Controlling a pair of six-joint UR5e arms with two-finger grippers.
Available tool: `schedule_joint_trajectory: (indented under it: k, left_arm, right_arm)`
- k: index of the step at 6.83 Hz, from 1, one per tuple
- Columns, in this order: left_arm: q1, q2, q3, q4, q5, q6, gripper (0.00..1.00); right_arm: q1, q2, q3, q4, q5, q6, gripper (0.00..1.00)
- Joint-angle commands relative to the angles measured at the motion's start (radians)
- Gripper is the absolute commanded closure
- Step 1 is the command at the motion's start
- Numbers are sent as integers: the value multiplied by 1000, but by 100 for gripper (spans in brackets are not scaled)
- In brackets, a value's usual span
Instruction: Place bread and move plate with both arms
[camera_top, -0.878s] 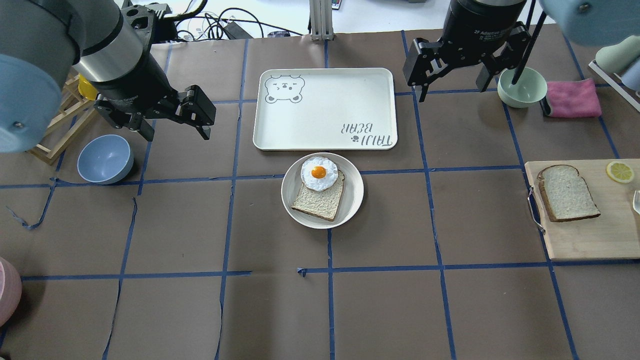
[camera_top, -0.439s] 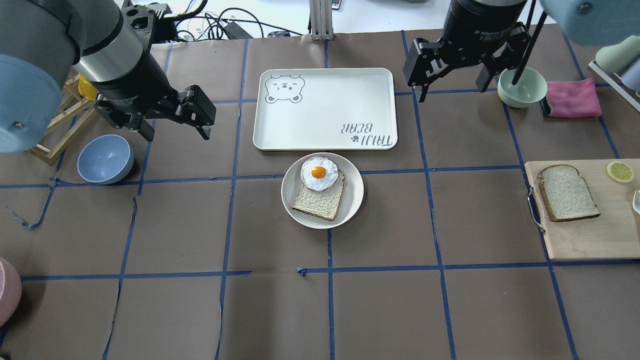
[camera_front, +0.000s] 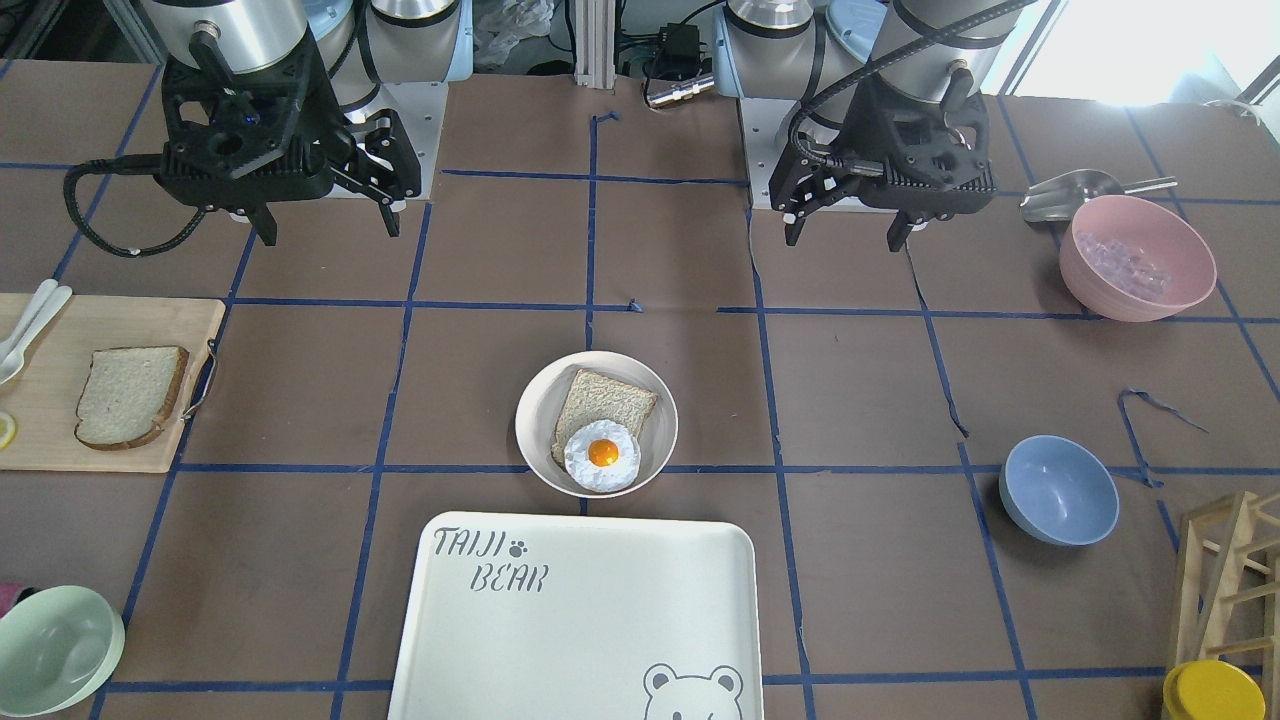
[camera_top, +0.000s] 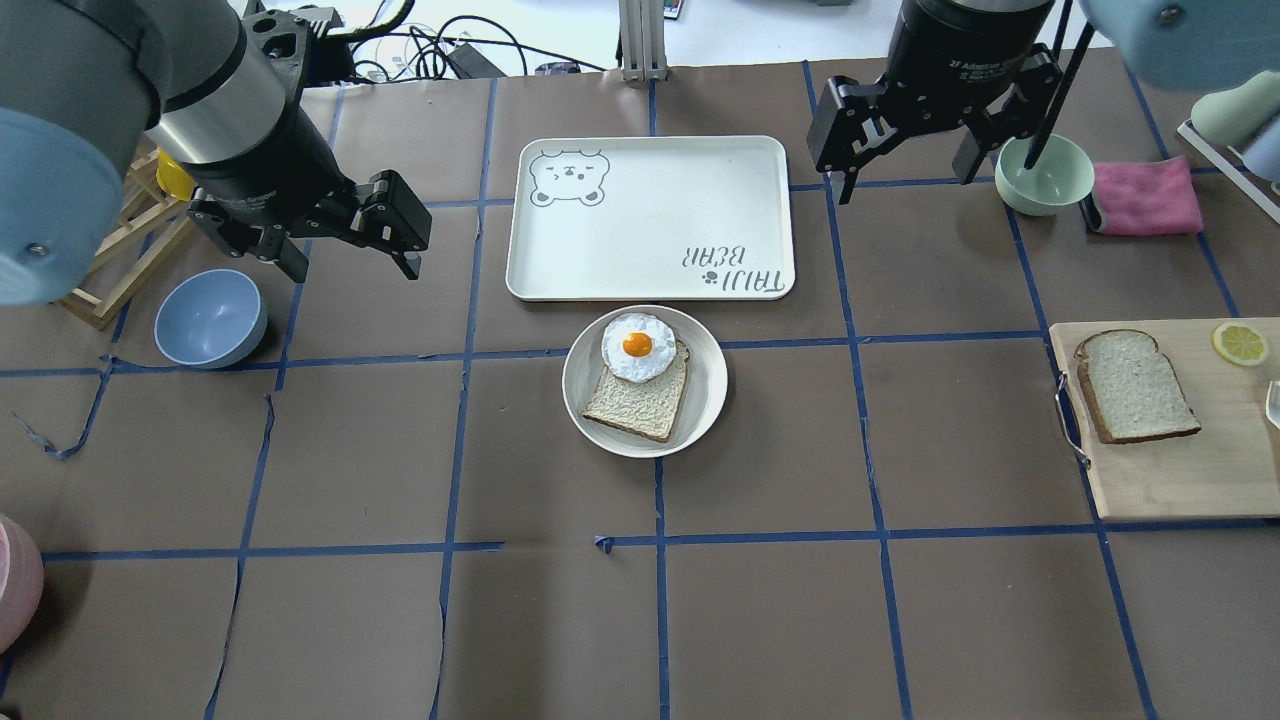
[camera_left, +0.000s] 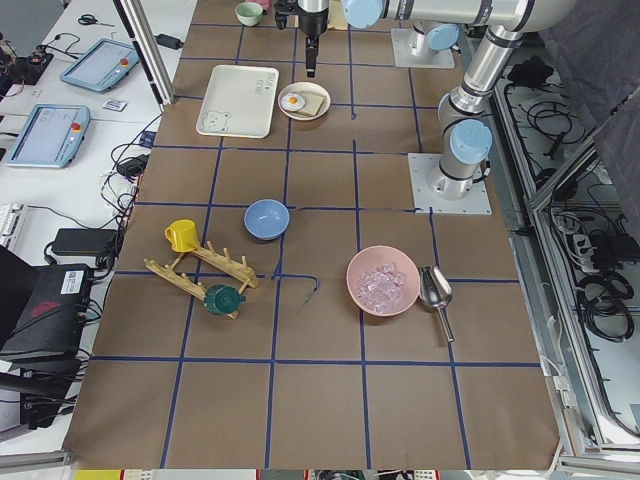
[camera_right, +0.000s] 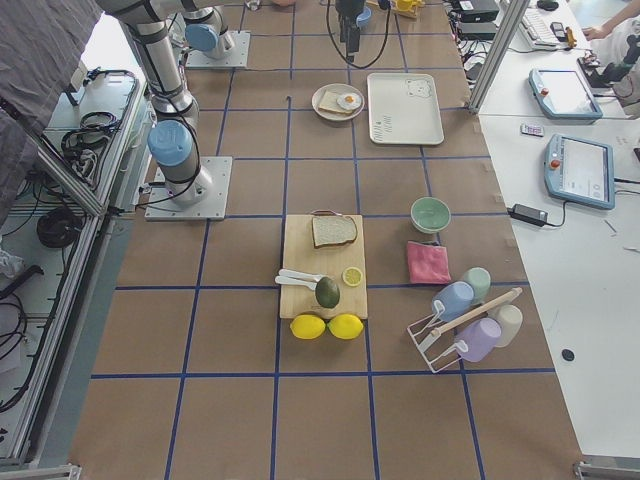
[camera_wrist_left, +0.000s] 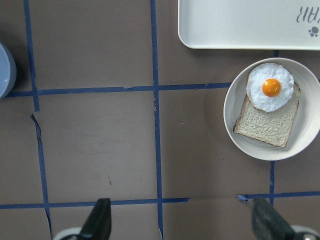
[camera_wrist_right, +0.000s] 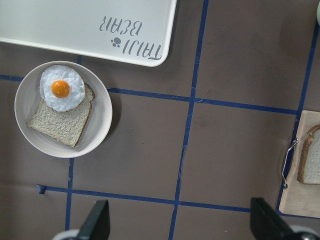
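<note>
The bread (camera_top: 1137, 386), a thick pale slice with a dark crust, lies on a wooden cutting board (camera_top: 1180, 470) at the right; it also shows in the front view (camera_front: 130, 396). The round cream plate (camera_top: 705, 390) sits mid-table and holds a tan slice topped with a fried egg (camera_top: 637, 347). My left gripper (camera_top: 355, 271) hangs open and empty above the table, left of the plate. My right gripper (camera_top: 905, 185) hangs open and empty at the far right, apart from the bread. The plate shows in the left wrist view (camera_wrist_left: 231, 105) and the right wrist view (camera_wrist_right: 100, 125).
A bear-printed tray (camera_top: 650, 215) lies just beyond the plate. A pale green bowl (camera_top: 1045, 175) and a pink cloth (camera_top: 1145, 195) are by the right gripper. A blue bowl (camera_top: 210, 318) and a wooden rack (camera_top: 120, 250) are by the left gripper. A lemon slice (camera_top: 1240, 343) lies on the board.
</note>
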Motion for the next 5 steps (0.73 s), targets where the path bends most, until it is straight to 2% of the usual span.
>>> schedule_joint_trajectory:
  k: [1, 5]
  left_arm:
    - [0, 0, 0, 0, 0, 0, 0]
    - [0, 0, 0, 0, 0, 0, 0]
  right_arm:
    - [0, 0, 1, 0, 1, 1, 0]
    - [-5, 0, 1, -6, 0, 7, 0]
